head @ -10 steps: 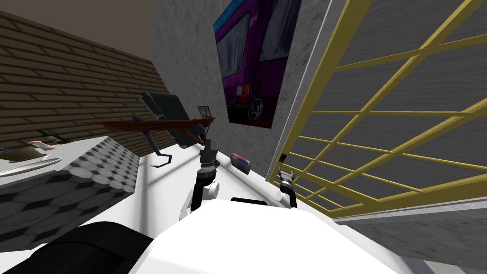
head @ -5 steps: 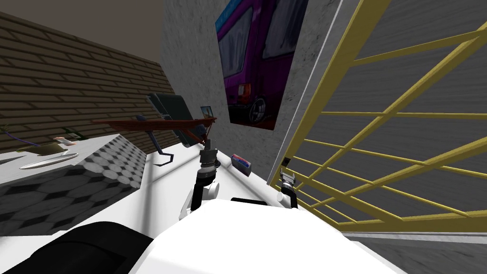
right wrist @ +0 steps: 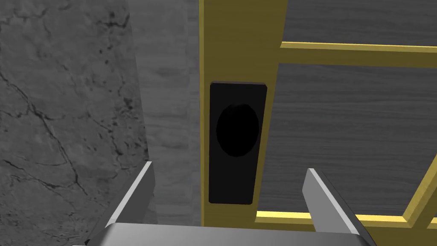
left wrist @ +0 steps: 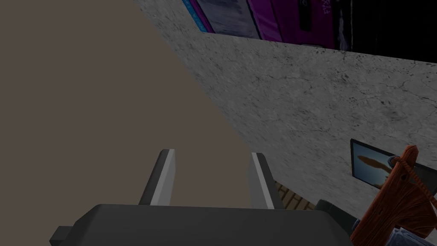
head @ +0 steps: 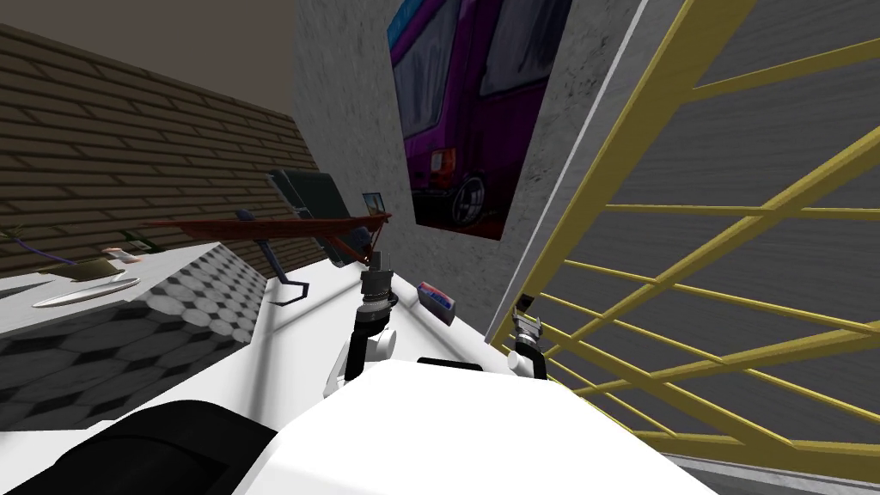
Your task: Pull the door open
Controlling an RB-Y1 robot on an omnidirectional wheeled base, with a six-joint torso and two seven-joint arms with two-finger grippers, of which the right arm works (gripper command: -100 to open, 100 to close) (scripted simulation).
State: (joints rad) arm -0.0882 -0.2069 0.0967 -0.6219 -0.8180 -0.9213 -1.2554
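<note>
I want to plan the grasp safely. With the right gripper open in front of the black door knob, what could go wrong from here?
1. The right gripper is open and not yet around the black knob. Shutting too early would likely grip nothing.
2. One finger stands before the grey door jamb, not the yellow door frame. Pushing straight forward may strike the jamb.
</note>
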